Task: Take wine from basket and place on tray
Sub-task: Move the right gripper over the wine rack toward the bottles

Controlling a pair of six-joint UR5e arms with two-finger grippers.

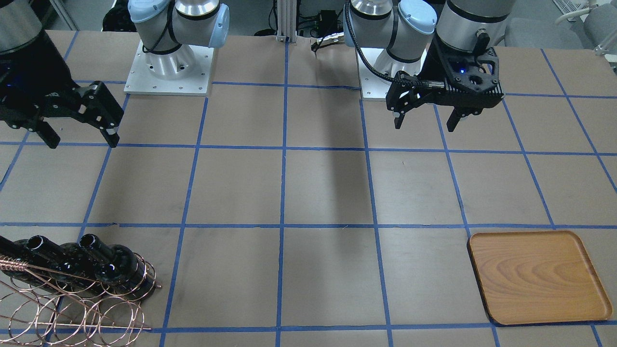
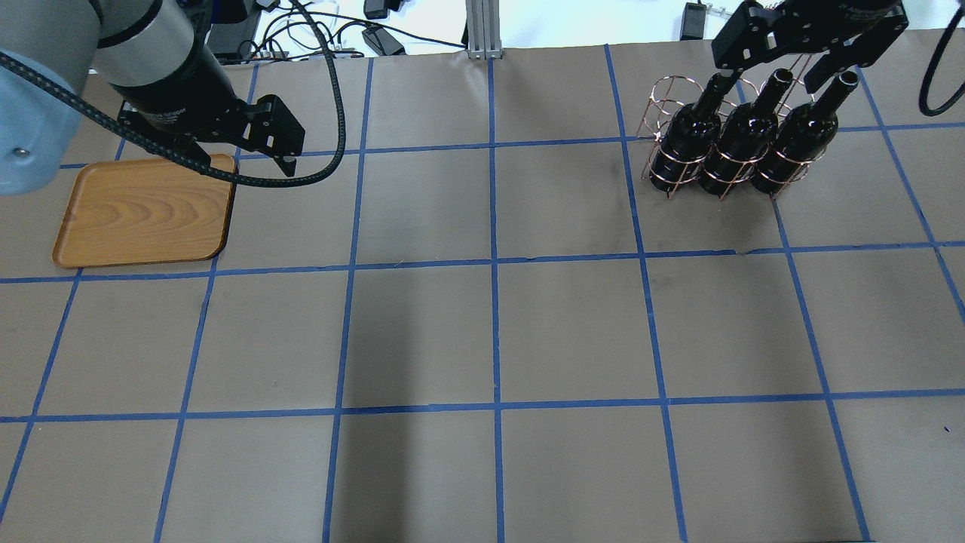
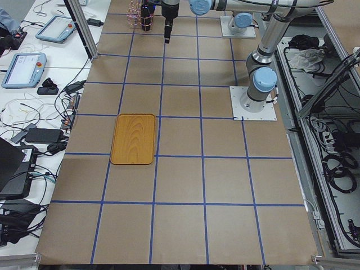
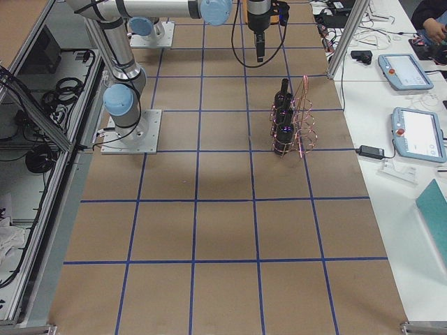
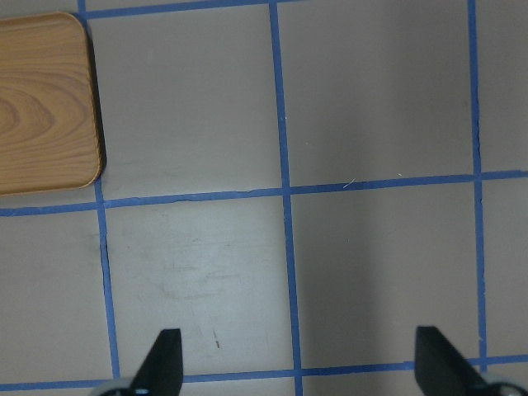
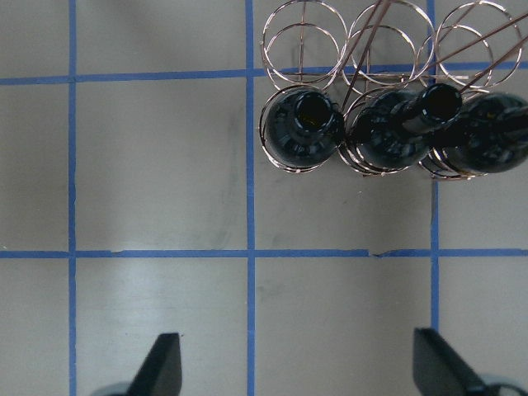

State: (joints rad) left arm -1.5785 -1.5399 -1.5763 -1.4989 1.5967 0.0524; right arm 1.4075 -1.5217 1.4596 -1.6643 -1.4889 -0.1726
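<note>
Ahead of right gripper (image 2: 767,75), overhead: wine (image 2: 739,143), three bottles, stood upright in basket (image 2: 667,94); fingers apart, empty.
Left gripper (image 2: 245,154), overhead: fingers apart, empty; tray (image 2: 143,211) near.
Right wrist: wine stood beyond fingertips, untouched.
Left wrist: tray corner lay ahead, sideways.

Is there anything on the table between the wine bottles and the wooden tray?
Nothing visible: only taped table lies between the basket holding the bottles and the tray. The left pincer hangs open beside the tray.
</note>
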